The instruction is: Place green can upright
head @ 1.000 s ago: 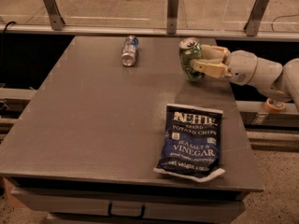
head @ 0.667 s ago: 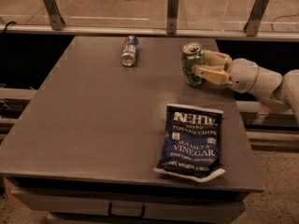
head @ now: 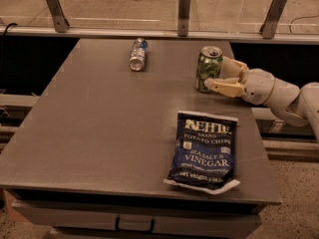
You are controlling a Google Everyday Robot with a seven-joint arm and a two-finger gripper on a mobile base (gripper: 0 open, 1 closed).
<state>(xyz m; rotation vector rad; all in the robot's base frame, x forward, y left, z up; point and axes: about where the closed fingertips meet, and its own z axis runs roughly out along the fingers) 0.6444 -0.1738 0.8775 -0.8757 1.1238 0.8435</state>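
The green can [head: 208, 67], green and white streaked with a silver top, stands upright on the grey table [head: 99, 133] near its back right edge. My gripper [head: 218, 73] reaches in from the right at can height. Its cream fingers [head: 225, 87] sit on either side of the can's right half, slightly spread and open. The near finger's tip lies close against the can's front. The far finger's tip is partly hidden behind the can.
A silver-and-blue can [head: 138, 54] lies on its side at the back middle of the table. A dark blue chip bag [head: 205, 150] lies flat at the front right. A railing with metal posts [head: 184, 14] runs behind the table.
The green can went from tilted in the gripper to standing upright on the table. The fingers have since spread a little wider around it.
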